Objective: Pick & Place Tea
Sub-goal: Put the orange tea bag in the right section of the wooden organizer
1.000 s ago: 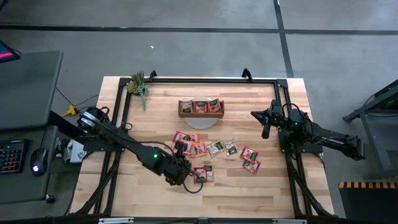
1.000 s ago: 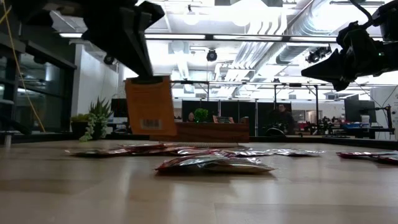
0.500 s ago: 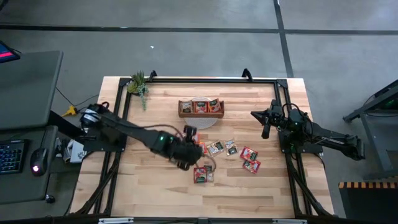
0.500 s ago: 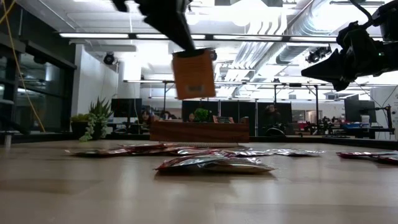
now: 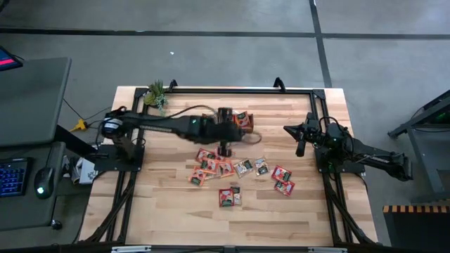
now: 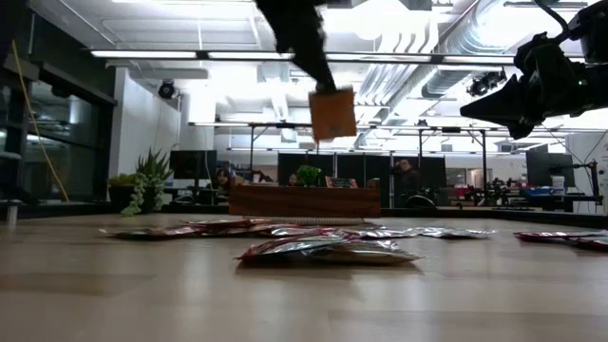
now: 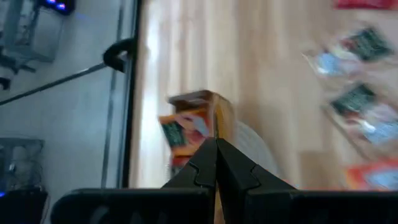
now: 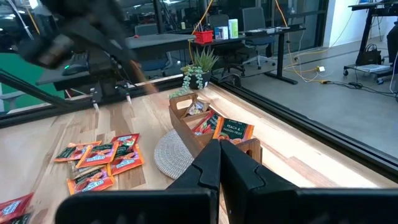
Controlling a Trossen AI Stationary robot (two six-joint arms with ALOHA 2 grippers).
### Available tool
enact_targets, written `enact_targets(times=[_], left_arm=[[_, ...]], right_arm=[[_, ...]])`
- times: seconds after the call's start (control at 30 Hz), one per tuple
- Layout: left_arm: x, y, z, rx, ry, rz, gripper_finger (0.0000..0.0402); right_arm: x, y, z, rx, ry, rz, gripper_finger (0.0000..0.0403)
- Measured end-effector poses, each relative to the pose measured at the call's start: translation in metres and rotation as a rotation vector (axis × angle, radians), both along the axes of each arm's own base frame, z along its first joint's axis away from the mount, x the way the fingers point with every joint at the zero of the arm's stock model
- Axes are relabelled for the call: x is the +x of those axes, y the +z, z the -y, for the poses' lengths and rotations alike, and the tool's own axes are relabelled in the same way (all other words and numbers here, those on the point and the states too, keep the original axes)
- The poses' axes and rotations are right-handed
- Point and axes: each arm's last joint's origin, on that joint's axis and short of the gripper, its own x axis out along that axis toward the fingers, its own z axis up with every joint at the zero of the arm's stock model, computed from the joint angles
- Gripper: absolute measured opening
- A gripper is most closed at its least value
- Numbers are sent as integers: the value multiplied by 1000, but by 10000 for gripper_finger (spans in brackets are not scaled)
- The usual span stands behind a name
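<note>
The left pincer [image 6: 328,90] hangs above the wooden tray [image 5: 242,121] at the far middle of the bench [image 5: 162,218], its fingers closed on an orange tea sachet [image 6: 332,114] that dangles clear of the tray. The tray rests on a pale round mat [image 8: 174,152] and already has sachets standing in its compartments. The other tea sachets [image 5: 225,169] lie scattered flat on the bench nearer the front. A small potted plant [image 5: 156,95] stands at the far left corner. The right pincer [image 5: 301,140] waits raised at the right side, fingers closed and empty.
</note>
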Motion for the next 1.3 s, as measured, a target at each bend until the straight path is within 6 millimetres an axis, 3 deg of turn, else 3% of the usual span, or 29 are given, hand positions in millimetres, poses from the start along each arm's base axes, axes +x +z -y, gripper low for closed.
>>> enact_targets(times=[0.07, 0.17, 0.23, 0.33, 0.43, 0.6, 0.93, 1.3], left_arm=[[5, -6, -15, -6, 10, -53, 0], [24, 2, -36, 2, 42, 6, 0], [23, 3, -48, -13, 58, -33, 0], [42, 0, -65, -27, 77, 19, 0], [48, -9, -79, -53, 92, -41, 0], [51, -6, -90, -73, 100, -37, 0], [38, -17, -86, -205, 117, -180, 0], [35, -21, -43, -213, 57, -294, 18]], right_arm=[[0, 0, 0, 0, -1, 0, 0], [0, 0, 0, 0, -1, 1, 0], [0, 0, 0, -1, 0, 1, 0], [0, 0, 0, 0, 0, 1, 0], [0, 0, 0, 0, 0, 1, 0], [0, 0, 0, 0, 0, 1, 0], [0, 0, 0, 0, 0, 1, 0], [0, 0, 0, 0, 0, 1, 0]])
